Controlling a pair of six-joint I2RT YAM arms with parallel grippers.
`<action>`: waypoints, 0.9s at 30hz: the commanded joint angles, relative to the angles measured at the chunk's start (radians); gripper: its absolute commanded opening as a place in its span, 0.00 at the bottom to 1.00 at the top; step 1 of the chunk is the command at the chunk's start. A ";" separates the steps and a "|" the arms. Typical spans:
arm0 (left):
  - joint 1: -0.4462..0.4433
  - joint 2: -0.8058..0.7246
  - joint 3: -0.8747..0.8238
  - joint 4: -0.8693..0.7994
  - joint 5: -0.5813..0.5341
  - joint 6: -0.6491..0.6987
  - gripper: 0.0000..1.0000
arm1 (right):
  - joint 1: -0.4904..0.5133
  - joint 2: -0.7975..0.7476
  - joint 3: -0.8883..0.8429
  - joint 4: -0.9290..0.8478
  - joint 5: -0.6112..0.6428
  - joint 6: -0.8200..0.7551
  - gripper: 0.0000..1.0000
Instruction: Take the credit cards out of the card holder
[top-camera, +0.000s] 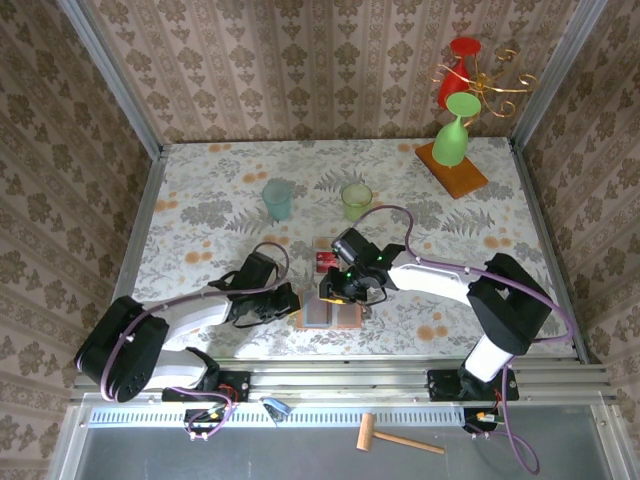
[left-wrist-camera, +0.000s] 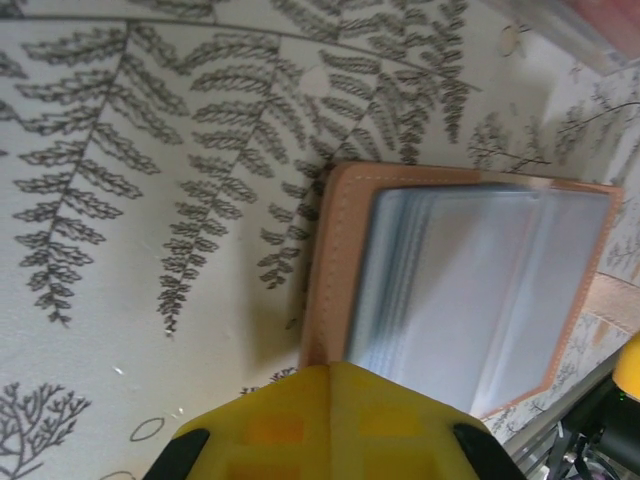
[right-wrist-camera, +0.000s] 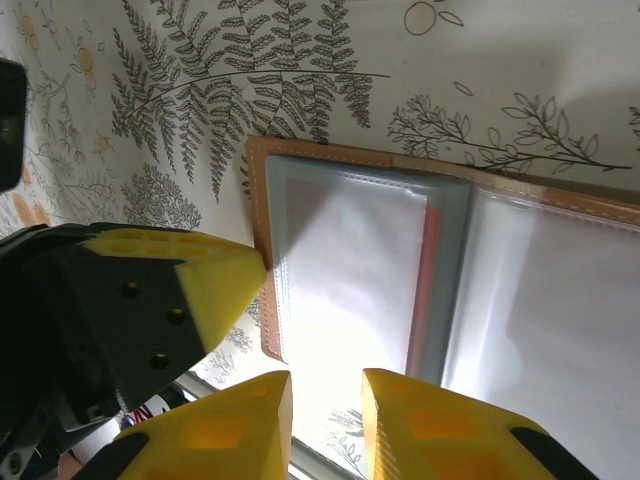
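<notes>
- The card holder (top-camera: 330, 314) lay open and flat on the fern-patterned table (top-camera: 200, 225), close to the near edge and between the two claws.
- The left gripper (top-camera: 291, 300) was closed. Its yellow tip (right-wrist-camera: 240, 268) touched the holder's tan left border (right-wrist-camera: 262, 250). I couldn't tell whether it pinched that border or only pressed on it.
- The right gripper (right-wrist-camera: 327, 388) hung over the left grey-blue pocket with its fingers (right-wrist-camera: 420, 420) a narrow gap apart and nothing visible between them.
- A red credit card (right-wrist-camera: 430, 265) showed edge-on inside that pocket, beside the centre fold.
- Just behind the holder sat a small clear tray (top-camera: 325, 260) with something red in it.
- Farther back stood a blue-green cup (top-camera: 277, 198) and a pale green cup (top-camera: 356, 200), well apart from the holder.
- Bare table lay open to the left.
</notes>
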 joint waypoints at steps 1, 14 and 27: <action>-0.007 0.006 -0.011 0.007 0.018 0.010 0.05 | 0.013 0.022 -0.004 0.013 -0.011 0.012 0.24; -0.004 -0.015 -0.014 -0.048 -0.006 0.026 0.05 | 0.038 0.083 0.033 -0.010 -0.025 -0.001 0.27; -0.004 -0.017 -0.010 -0.052 -0.013 0.025 0.05 | 0.050 0.134 0.051 0.005 -0.031 -0.009 0.25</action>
